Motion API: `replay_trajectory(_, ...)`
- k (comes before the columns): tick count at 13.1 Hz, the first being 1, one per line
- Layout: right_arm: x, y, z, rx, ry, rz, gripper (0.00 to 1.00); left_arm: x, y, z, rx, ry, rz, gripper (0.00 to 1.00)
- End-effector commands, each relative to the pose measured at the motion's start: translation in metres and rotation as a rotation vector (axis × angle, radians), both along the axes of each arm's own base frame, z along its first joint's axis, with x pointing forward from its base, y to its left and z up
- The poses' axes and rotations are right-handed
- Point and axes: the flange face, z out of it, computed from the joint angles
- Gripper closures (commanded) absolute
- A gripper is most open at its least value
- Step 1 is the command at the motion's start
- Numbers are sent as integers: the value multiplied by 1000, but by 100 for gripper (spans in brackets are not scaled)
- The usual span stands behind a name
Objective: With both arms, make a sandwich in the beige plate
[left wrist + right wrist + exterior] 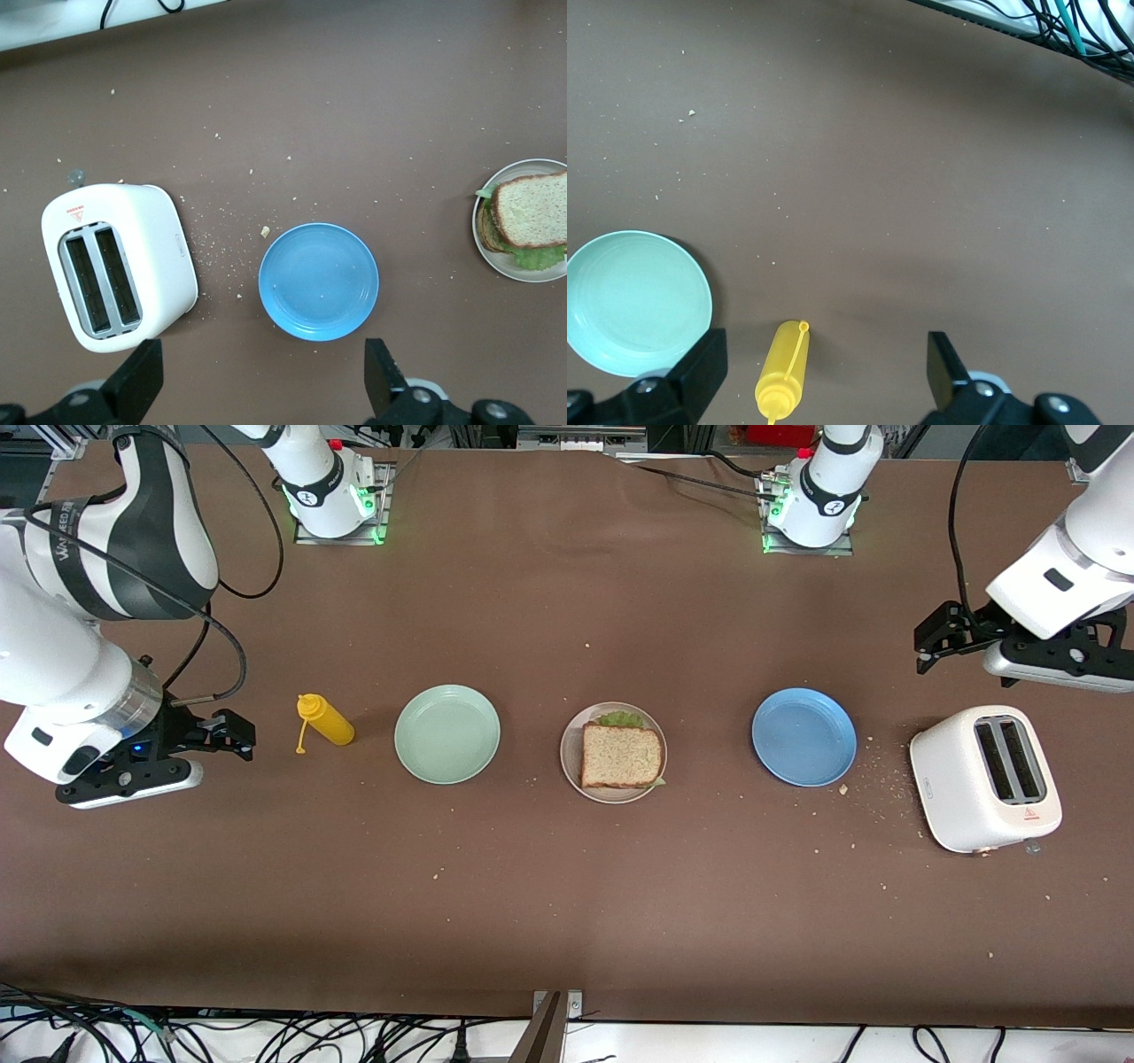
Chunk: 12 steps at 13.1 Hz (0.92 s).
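mid worktop: sandwich (622,755) sits assembled on beige plate (569,755), well apart from both sets of fingers.
left gripper (261,376): fingers spread, empty, over toaster (985,779) and blue plate (803,736).
right gripper (824,372): fingers spread, empty, over yellow bottle (326,720).
risk: task looks done; a careless reach could shove the top slice askew.

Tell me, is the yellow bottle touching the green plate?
Apart. The front view shows bare brown table between the yellow bottle and the green plate; the right wrist view shows that gap too.
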Motion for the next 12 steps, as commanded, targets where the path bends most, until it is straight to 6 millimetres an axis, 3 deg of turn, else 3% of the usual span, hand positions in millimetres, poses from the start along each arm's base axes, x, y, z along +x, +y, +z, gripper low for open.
replay_trajectory(1,-17,0,16,24,11,-25,0,-23,-1,7,-15,-22,18,0)
replay_trajectory(2,-21,4,19,25,18,-46,0,-27,-7,8,-5,-21,8,0)
replay_trajectory(6,-36,2,38,58,52,-116,0,-27,-1,11,-5,-28,26,0)
replay_trajectory(12,-36,2,46,66,39,-118,0,-24,0,13,-7,-31,26,0)
